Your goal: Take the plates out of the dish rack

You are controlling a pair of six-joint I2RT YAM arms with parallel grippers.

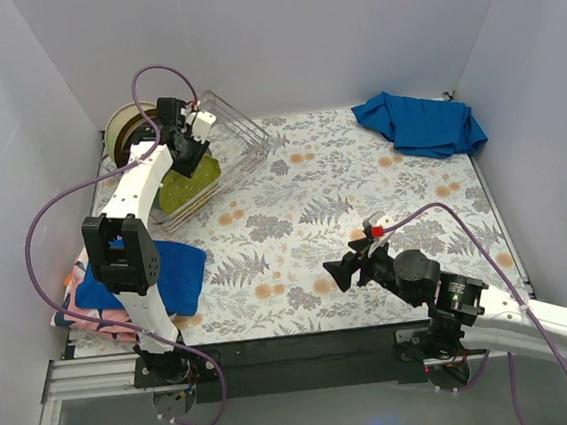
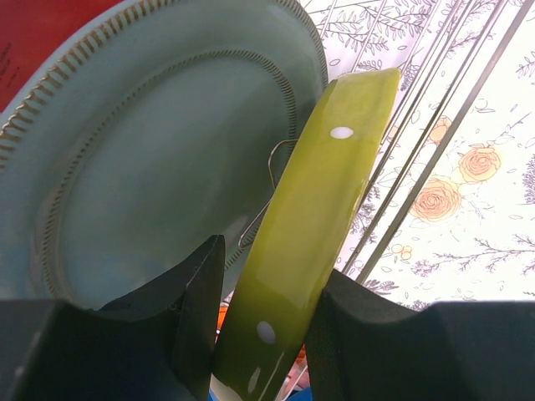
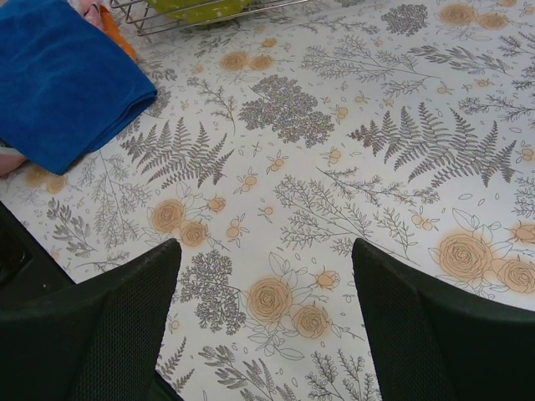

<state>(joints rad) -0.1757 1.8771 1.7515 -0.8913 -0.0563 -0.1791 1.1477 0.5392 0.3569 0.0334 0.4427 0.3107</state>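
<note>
Top view: dish rack (image 1: 241,136) at 10 o'clock on the floral table (image 1: 361,185), with the lime-green plate (image 1: 189,186) standing on edge inside. Left gripper (image 1: 189,146) is clamped on its rim. In the left wrist view, the plate rises from between the fingers (image 2: 196,317) toward 1 o'clock, grey-teal plate (image 2: 159,159) at 10 o'clock. Right gripper (image 1: 341,271), at 5 o'clock, holds its fingers apart around nothing, well apart from the rack

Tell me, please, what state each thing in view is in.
Lime-green dotted round plate: on edge, gripped.
Grey-teal round plate: on edge beside it.
Silver wire dish rack: holding plates.
Left gripper: jaws shut on that plate.
Right gripper: jaws open, empty.
Near blue cloth: folded.
Far blue cloth: crumpled.
</note>
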